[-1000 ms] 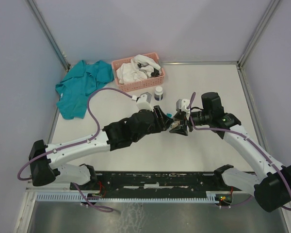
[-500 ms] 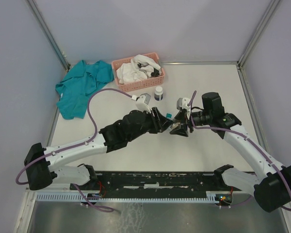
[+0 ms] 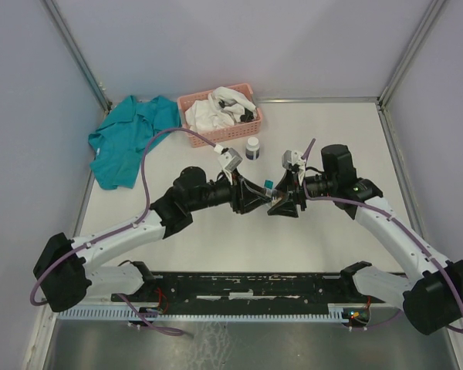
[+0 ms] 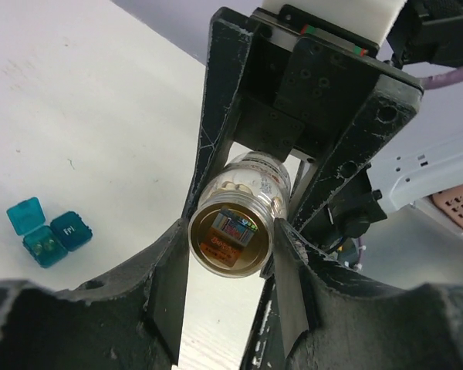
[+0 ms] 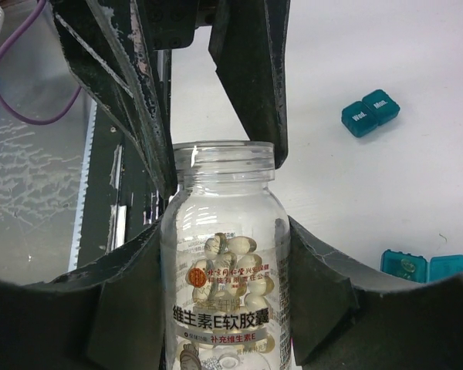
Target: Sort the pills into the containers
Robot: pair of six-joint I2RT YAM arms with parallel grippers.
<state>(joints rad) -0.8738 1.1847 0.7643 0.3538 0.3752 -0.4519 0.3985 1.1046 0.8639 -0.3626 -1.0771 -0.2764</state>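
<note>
Right pincer (image 5: pixel 222 239) pinches the clear pill bottle (image 5: pixel 224 181) round its body, held above the counter (image 5: pixel 355 46), open mouth toward the left pincer (image 4: pixel 230 243). Left pincer's fingers are pressed on both sides of the bottle neck, gripping it too. Softgel pills (image 5: pixel 231 266) sit inside the bottle. Teal containers (image 5: pixel 370 112) marked Wed. and Mon. lie shut on the counter. Fri container (image 4: pixel 71 230) lies on the counter, with an open cell beside it. White bottle (image 3: pixel 252 146) stands near the pink basket (image 3: pixel 220 114).
</note>
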